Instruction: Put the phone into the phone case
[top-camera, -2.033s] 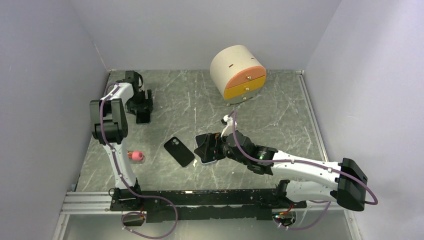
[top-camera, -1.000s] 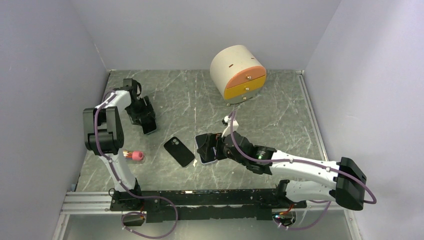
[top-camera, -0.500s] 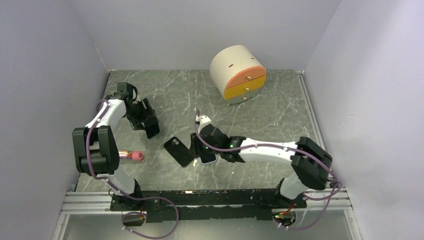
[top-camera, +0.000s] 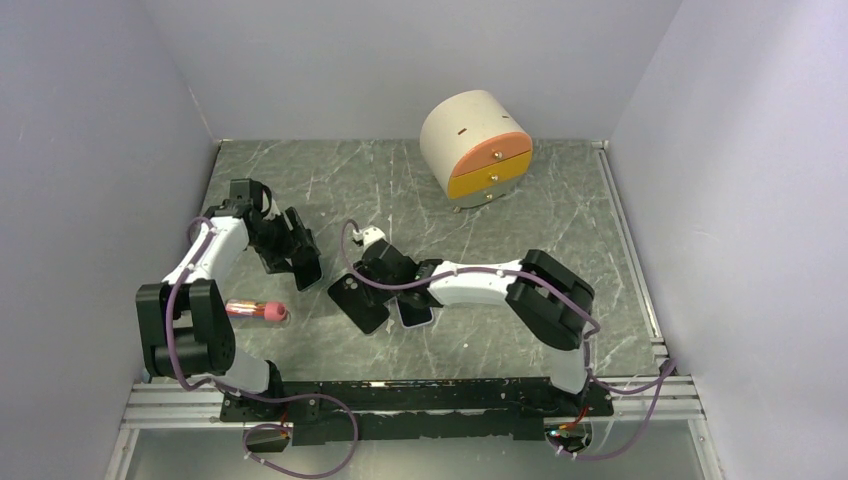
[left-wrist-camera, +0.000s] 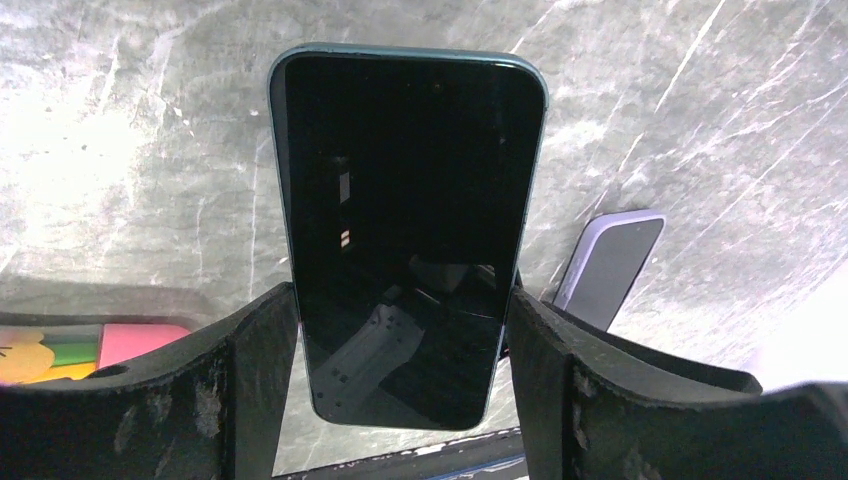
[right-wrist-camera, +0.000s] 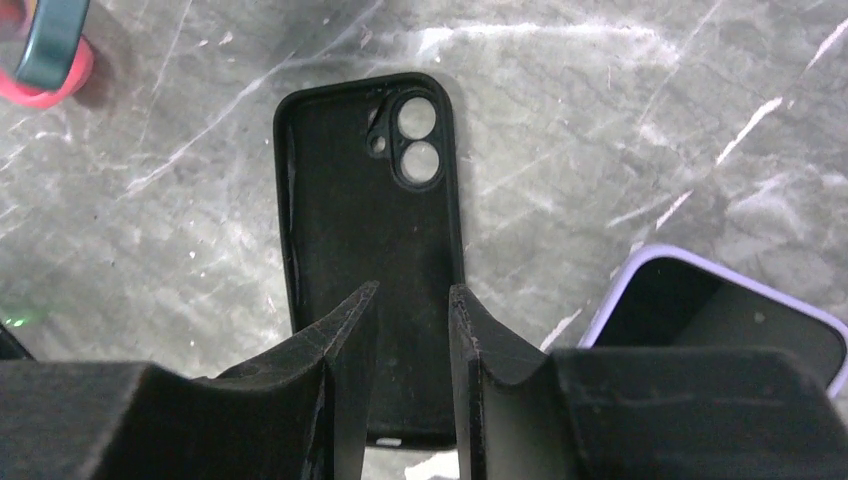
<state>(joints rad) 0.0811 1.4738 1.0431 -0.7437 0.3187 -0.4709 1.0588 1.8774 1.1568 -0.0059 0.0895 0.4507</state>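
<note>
The phone (left-wrist-camera: 405, 230), with a dark screen and a teal edge, is held by its long sides in my left gripper (left-wrist-camera: 405, 300), lifted over the table left of centre (top-camera: 305, 262). The black phone case (right-wrist-camera: 370, 190) lies inside-up on the table with its camera cut-outs at the far end; it also shows in the top view (top-camera: 358, 303). My right gripper (right-wrist-camera: 413, 295) hovers over the case's near half. Its jaws stand narrow, with a small gap and nothing between them. In the top view the right gripper (top-camera: 378, 268) sits just above the case.
A second phone in a lilac case (top-camera: 415, 310) lies right beside the black case, and shows in the right wrist view (right-wrist-camera: 720, 320). A pink-capped tube (top-camera: 255, 311) lies by the left arm. A round cream drawer unit with orange fronts (top-camera: 475, 145) stands at the back.
My right arm swung left from the lilac-cased phone to above the black case, and its jaws narrowed. My left arm carried the phone nearer and toward the case.
</note>
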